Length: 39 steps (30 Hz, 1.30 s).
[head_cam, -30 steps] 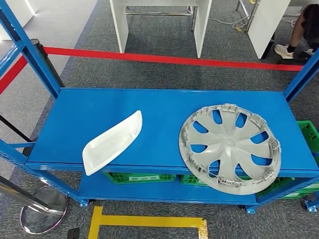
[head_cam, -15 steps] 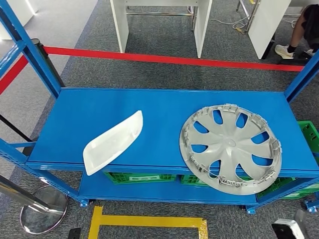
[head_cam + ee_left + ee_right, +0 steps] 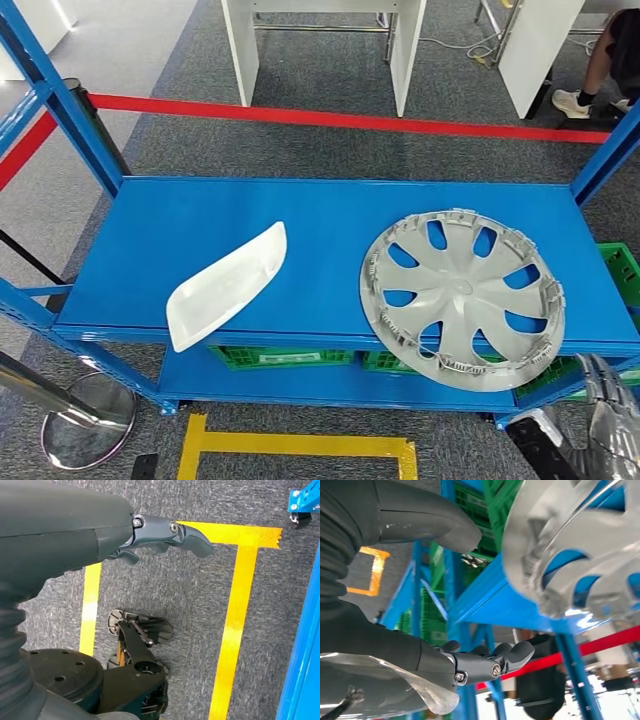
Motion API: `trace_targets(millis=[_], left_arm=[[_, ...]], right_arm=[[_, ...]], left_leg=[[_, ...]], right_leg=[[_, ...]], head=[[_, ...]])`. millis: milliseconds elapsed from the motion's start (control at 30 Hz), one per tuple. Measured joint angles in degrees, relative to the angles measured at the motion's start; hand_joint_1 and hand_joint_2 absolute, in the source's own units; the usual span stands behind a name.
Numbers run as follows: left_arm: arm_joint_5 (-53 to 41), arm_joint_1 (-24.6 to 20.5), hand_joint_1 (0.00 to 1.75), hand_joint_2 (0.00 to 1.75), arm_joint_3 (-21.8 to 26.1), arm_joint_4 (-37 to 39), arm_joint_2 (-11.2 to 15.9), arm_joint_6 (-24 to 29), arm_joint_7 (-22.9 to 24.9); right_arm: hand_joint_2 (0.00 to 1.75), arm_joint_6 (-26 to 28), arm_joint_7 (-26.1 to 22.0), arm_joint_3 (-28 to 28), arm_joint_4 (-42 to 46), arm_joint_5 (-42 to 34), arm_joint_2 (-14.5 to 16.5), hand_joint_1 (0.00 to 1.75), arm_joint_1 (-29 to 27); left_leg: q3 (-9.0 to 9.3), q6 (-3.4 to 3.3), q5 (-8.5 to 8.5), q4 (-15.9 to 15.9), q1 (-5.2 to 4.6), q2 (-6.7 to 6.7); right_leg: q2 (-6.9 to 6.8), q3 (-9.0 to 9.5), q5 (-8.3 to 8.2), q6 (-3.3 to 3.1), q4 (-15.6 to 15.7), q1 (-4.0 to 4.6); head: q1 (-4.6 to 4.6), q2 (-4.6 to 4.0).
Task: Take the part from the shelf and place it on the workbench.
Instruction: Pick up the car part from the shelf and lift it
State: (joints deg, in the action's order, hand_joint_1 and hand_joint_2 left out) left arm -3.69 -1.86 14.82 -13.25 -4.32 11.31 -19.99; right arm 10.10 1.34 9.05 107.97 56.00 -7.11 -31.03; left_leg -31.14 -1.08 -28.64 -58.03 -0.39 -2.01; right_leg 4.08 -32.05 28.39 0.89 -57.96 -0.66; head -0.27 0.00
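A grey wheel cover (image 3: 462,297) lies flat on the blue shelf (image 3: 189,230), its near rim hanging over the front edge. A white curved plastic part (image 3: 225,286) rests at the shelf's front left. My right hand (image 3: 610,418) rises at the lower right, below and in front of the wheel cover, fingers apart and holding nothing. In the right wrist view that hand (image 3: 486,662) is close under the wheel cover (image 3: 580,545). My left hand (image 3: 166,532) hangs over the carpet, fingers extended, empty.
Green crates (image 3: 279,356) sit on the lower shelf level. Yellow tape (image 3: 294,445) marks the floor in front, and a chrome post base (image 3: 87,420) stands at the lower left. A red line (image 3: 340,120), white tables and a seated person's leg (image 3: 596,70) lie behind.
My right arm has come up into the head view at the lower right, bringing the hand closer to the wheel cover's near rim. The parts on the shelf have not moved.
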Motion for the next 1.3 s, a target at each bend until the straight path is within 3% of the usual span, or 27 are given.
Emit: trace_targets(millis=[167, 467, 633, 933, 1300], left_arm=[[-0.31, -0.03, 0.00, 1.75, 0.00, 0.21, 0.14, -0.09, 0.10], [-0.43, -0.06, 0.00, 1.75, 0.00, 0.27, 0.31, -0.19, 0.26], [-1.30, -0.37, 0.00, 1.75, -0.02, 0.29, 0.36, -0.60, 0.85], [-2.42, -1.06, 0.00, 1.75, -0.04, 0.29, 0.44, -1.21, 1.77], [-2.95, -1.14, 0.00, 1.75, -0.04, 0.29, 0.72, -1.56, 2.04]], right_arm=[[1.75, 1.32, 3.12, -5.06, 0.00, -0.46, -5.62, 0.00, 0.03], [1.75, 2.35, 4.79, -8.29, 0.00, -0.43, -9.12, 0.00, 0.15], [1.75, 3.60, 9.63, -13.34, -0.02, -0.12, -14.08, 0.00, 2.17], [1.75, -0.93, 12.80, -23.69, -2.24, -1.77, -21.87, 0.00, 9.76], [1.75, -3.88, 13.87, -28.54, -5.21, -4.11, -26.20, 0.00, 13.84]], left_leg=[[0.01, 0.00, 0.00, 0.00, 0.02, -0.01], [-0.04, 0.00, 0.00, 0.00, 0.02, -0.01], [-0.03, -0.01, 0.01, 0.00, 0.01, 0.01], [0.04, -0.04, 0.04, -0.03, 0.01, -0.04], [-0.01, -0.04, 0.03, -0.03, 0.02, -0.06]], right_leg=[[0.00, -0.01, 0.00, 0.00, 0.00, 0.02], [0.01, 0.00, 0.01, 0.00, 0.00, 0.01], [0.02, 0.01, 0.00, 0.01, 0.00, 0.01], [-0.02, 0.01, -0.03, 0.04, -0.01, 0.00], [-0.02, -0.02, -0.01, 0.04, -0.01, 0.01]], head=[[0.01, 0.00], [0.01, 0.00], [0.02, 0.00], [0.00, 0.00], [0.02, 0.00]])
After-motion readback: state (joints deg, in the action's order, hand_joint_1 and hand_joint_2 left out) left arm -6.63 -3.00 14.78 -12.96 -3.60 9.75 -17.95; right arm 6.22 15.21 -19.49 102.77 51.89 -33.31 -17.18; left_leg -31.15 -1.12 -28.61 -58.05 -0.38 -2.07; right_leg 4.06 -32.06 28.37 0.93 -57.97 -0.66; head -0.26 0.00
